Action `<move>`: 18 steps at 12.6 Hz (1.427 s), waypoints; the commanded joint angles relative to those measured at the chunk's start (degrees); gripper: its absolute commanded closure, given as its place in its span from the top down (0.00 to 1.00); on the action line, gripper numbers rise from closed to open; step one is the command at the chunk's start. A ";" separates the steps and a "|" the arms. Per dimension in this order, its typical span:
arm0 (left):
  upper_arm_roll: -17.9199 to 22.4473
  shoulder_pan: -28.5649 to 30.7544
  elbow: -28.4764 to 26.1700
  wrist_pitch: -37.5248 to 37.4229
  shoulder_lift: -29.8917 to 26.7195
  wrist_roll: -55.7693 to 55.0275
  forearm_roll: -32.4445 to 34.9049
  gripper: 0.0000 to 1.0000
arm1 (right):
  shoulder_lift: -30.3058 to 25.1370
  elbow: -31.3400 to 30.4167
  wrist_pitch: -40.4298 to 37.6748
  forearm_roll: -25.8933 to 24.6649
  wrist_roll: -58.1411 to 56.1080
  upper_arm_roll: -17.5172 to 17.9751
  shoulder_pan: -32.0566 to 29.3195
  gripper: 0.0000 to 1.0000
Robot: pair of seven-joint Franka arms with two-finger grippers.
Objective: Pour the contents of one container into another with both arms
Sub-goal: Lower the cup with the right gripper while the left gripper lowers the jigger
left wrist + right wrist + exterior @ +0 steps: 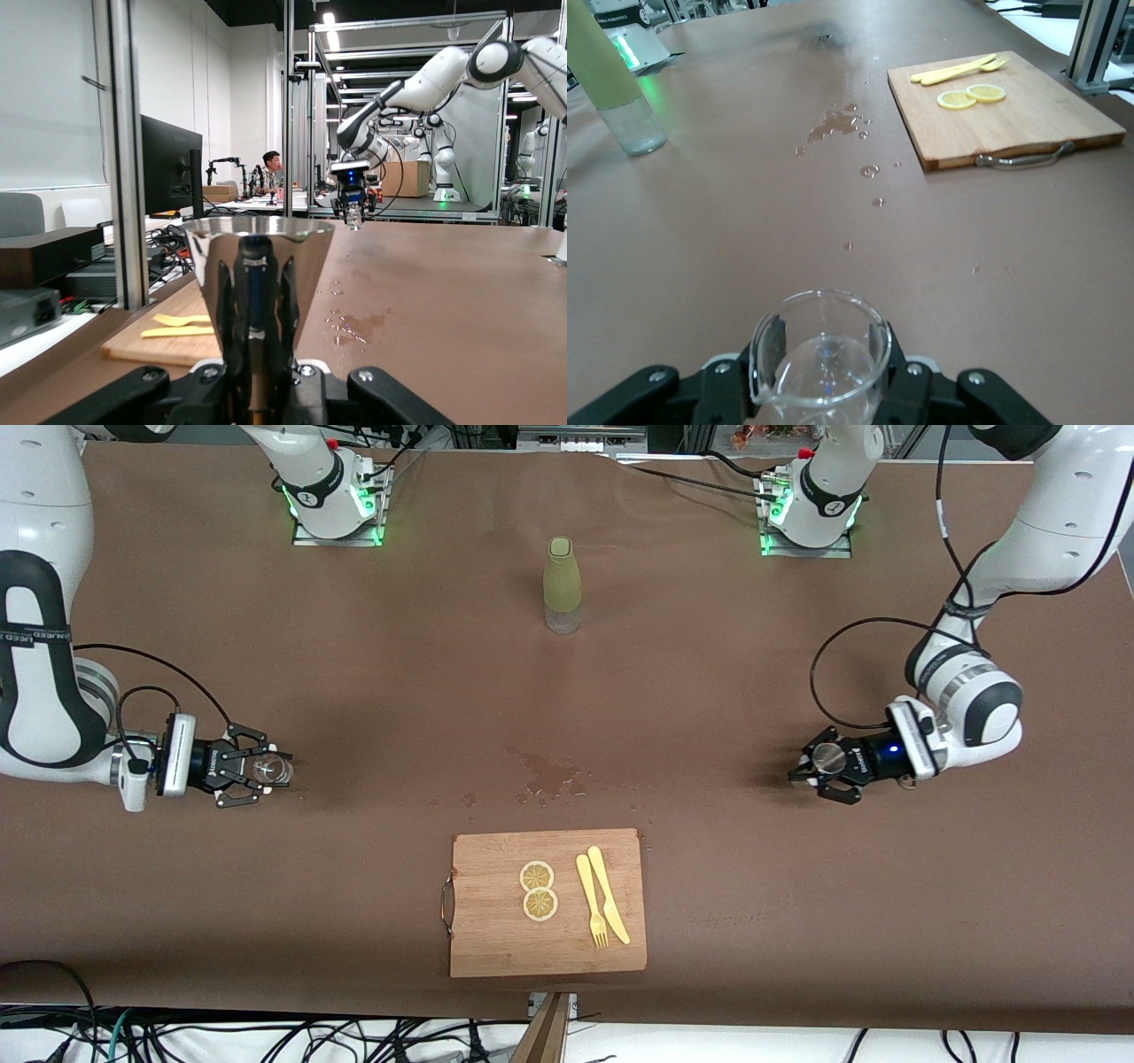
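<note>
The tiny clear glass [271, 770] [819, 363] sits upright between the fingers of my right gripper [259, 772] [822, 376], low at the right arm's end of the table, and that gripper is shut on it. The steel jigger [830, 758] [257, 266] stands upright in my left gripper [819, 769] [257, 390], which is shut on its waist, low at the left arm's end of the table. The left wrist view also shows the right gripper [353, 202] with the glass, far off across the table.
The olive-green sleeved bottle [562, 584] [607, 80] stands mid-table toward the bases. A wet patch [549, 772] lies at the centre. Nearer the front camera is a wooden cutting board [496, 939] carrying two lemon slices [537, 875] and a yellow knife and fork [602, 903].
</note>
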 commanded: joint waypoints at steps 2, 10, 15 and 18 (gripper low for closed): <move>3.81 3.28 -1.67 -4.25 -0.09 -0.61 5.34 0.00 | 3.31 0.13 -0.35 2.94 -3.80 1.08 -1.94 0.40; 7.41 6.36 -4.40 -5.94 5.20 11.07 10.71 0.00 | 5.95 0.13 -0.44 3.47 -7.67 0.99 -3.43 0.40; 7.95 6.36 -5.28 -4.71 5.29 12.05 12.55 0.00 | 6.83 0.31 -0.61 3.21 -8.03 0.73 -4.31 0.44; 8.21 6.27 -5.36 -4.53 6.08 12.14 12.64 0.00 | 6.92 0.31 -0.61 3.47 -7.85 0.64 -4.31 0.92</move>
